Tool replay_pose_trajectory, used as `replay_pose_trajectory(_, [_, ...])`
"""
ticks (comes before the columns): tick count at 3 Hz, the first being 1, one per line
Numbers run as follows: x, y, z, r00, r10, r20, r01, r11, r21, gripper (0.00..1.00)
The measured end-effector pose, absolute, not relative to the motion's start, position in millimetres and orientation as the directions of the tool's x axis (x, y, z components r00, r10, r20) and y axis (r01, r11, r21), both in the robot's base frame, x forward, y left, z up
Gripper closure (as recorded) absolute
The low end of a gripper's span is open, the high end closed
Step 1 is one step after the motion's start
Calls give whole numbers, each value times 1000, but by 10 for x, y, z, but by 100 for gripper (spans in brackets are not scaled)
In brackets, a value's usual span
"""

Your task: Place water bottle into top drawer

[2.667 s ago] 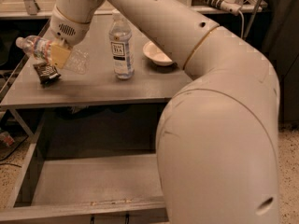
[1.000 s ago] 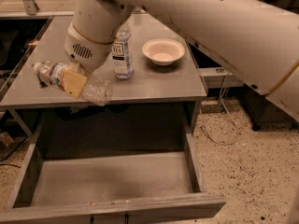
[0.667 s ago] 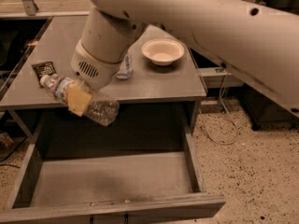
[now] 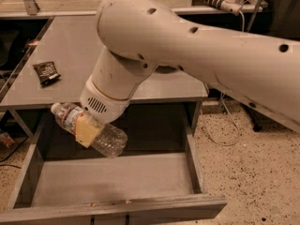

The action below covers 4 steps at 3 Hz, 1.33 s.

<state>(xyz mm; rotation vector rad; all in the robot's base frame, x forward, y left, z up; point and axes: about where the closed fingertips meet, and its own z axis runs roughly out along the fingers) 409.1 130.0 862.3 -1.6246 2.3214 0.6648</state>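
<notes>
I have my gripper (image 4: 88, 129) clenched across the middle of the water bottle (image 4: 110, 142), one yellowish finger pad flat over its label band. The bottle hangs tilted, white cap up toward the front left corner of the counter (image 4: 65, 46), base lower and to the right. It is just out past the counter's front edge, above the left half of the open top drawer (image 4: 122, 184) and apart from its floor. I judge this the carry-over step, with the lowering not yet done. Next I should sink down clear of the left wall (the dark packet (image 4: 46, 72) near the counter's left edge is no concern) and let go only close to the floor, since the bottle may roll.
</notes>
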Motion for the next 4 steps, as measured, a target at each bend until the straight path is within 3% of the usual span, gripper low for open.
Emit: replay_pose_trajectory(4, [3956,1776,7060,-449,-771,-451,-873,273,404,100])
